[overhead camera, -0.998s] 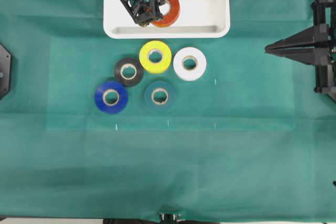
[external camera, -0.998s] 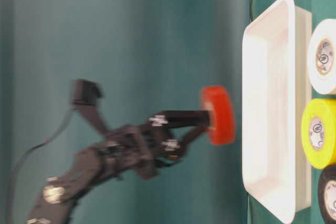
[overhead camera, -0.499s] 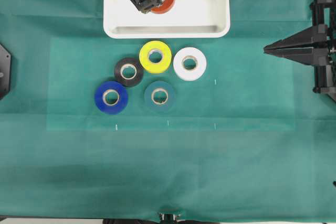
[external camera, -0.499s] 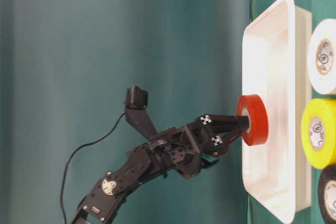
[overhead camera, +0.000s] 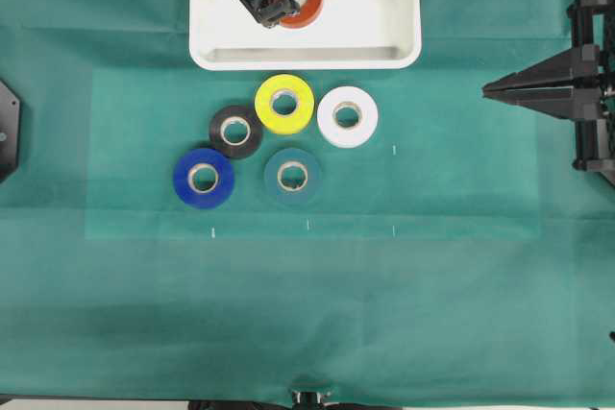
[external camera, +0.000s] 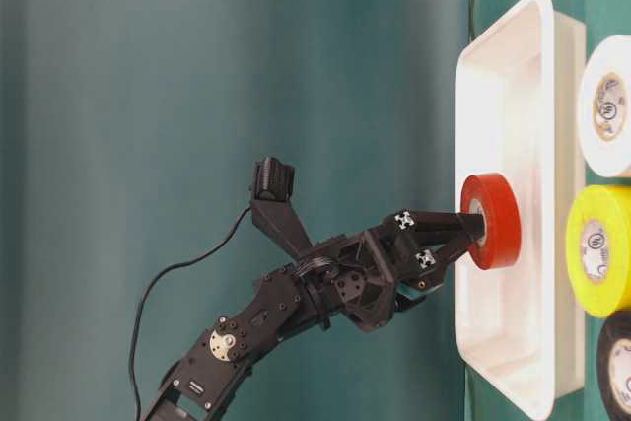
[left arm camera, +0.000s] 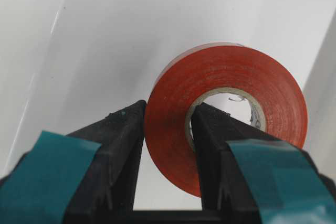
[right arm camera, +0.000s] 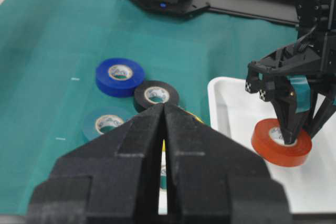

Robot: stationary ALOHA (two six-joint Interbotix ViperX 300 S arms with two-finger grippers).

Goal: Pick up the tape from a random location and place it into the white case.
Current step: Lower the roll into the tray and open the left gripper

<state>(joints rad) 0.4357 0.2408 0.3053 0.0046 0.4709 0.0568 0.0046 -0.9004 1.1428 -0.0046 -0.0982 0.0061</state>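
Six rolls of tape, one white case, two arms.

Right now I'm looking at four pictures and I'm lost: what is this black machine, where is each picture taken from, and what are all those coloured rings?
It is a robot with two arms, each ending in a pincer. One picture looks straight down, one is taken from table level and shows turned sideways, and two come from cameras on the wrists. On the green cloth lie rolls of tape: yellow, white, black, blue and teal. The left pincer grips the orange-red tape, one finger through its hole, inside the white case. The right pincer waits shut at the side, holding nothing.
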